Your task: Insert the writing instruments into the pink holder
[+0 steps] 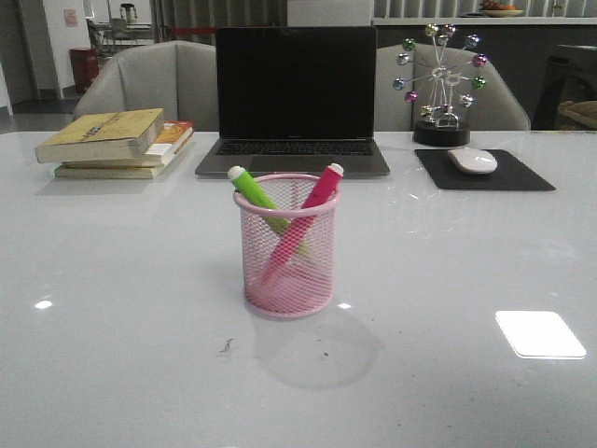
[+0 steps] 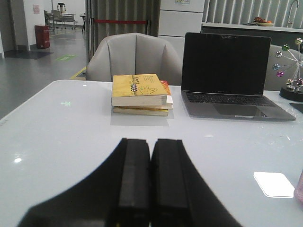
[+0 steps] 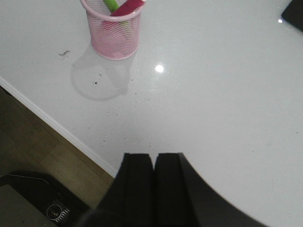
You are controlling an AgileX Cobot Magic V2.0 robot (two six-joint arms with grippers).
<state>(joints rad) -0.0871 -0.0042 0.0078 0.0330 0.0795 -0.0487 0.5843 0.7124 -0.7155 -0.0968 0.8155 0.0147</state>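
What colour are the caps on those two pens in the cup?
White, on both the green marker and the pink marker; clearest in the front view.

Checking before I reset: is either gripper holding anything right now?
Nothing is held. Left gripper and right gripper are shut, empty; both markers stand in the pink holder.

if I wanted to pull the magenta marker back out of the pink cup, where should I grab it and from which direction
Grip the magenta marker on the short stretch above the rim, just below its white end. Come from above, tilted along its lean toward the robot's right. The pink cup encloses the rest in mesh, and the green marker crosses it lower down. The right end effector looks better placed for it.
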